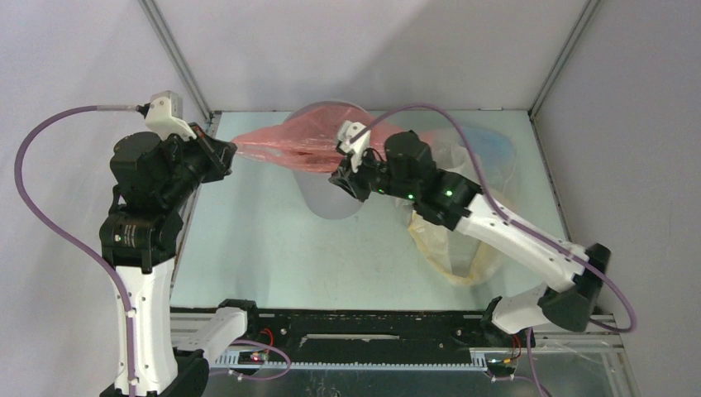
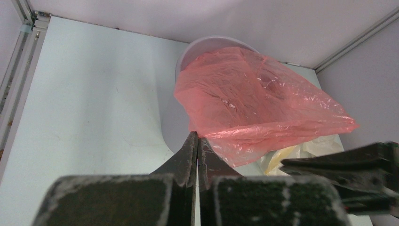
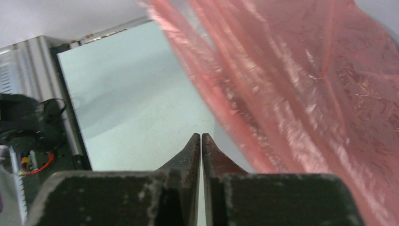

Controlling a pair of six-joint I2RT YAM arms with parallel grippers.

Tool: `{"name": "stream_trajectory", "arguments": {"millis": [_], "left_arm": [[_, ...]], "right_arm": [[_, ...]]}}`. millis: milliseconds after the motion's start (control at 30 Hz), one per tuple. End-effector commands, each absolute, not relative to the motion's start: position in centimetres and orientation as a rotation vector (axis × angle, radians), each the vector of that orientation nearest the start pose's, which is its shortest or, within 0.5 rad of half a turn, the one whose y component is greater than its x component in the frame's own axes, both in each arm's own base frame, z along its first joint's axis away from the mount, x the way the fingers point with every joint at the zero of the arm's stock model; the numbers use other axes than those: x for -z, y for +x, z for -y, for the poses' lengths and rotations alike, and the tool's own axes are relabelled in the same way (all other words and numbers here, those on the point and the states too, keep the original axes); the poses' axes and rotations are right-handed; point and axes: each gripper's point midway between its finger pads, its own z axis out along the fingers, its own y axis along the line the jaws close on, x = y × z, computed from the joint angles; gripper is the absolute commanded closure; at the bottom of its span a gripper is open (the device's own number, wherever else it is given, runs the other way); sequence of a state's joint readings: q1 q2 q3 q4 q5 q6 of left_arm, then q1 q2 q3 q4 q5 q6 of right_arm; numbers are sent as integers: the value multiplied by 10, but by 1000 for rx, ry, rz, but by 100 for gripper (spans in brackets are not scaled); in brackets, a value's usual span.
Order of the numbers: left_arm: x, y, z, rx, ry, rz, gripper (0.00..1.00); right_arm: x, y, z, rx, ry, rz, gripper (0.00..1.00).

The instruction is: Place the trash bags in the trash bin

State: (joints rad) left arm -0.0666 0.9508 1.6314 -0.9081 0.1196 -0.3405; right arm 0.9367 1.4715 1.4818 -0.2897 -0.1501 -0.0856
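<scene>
The red-pink trash bag (image 1: 302, 142) is stretched out in the air over the mouth of the light-grey trash bin (image 1: 331, 198), which stands at the back middle of the table. My left gripper (image 1: 234, 150) is shut on the bag's left corner; its tips (image 2: 197, 137) pinch the film at the bag's edge (image 2: 254, 99). My right gripper (image 1: 337, 180) is shut and empty, just in front of the bag and above the bin; in the right wrist view its tips (image 3: 201, 136) hold nothing and the bag (image 3: 301, 94) hangs beside them. The pale yellow bag (image 1: 450, 252) and the light blue bag (image 1: 489, 149) lie at the right.
White walls and metal frame posts close in the back and sides. The bin's rim (image 2: 207, 42) shows behind the red bag in the left wrist view, with the right arm (image 2: 348, 165) at lower right. The black base rail (image 1: 364, 331) runs along the near edge.
</scene>
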Motion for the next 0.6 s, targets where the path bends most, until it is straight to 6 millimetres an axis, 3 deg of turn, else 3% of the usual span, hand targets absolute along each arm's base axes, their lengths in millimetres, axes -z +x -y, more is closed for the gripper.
{"name": "stream_trajectory", "arguments": {"millis": [0, 233, 333, 567], "left_arm": [[-437, 247, 53, 406, -147, -1801, 100], [-435, 249, 52, 398, -138, -1806, 100], [-433, 249, 52, 393, -136, -1810, 100], [-434, 246, 52, 390, -126, -1806, 100]], "right_arm": [[-372, 297, -386, -699, -820, -1590, 98], [-391, 317, -374, -721, -746, -1561, 100], [-398, 324, -371, -726, -733, -1554, 96], [-398, 333, -386, -748, -808, -1573, 51]]}}
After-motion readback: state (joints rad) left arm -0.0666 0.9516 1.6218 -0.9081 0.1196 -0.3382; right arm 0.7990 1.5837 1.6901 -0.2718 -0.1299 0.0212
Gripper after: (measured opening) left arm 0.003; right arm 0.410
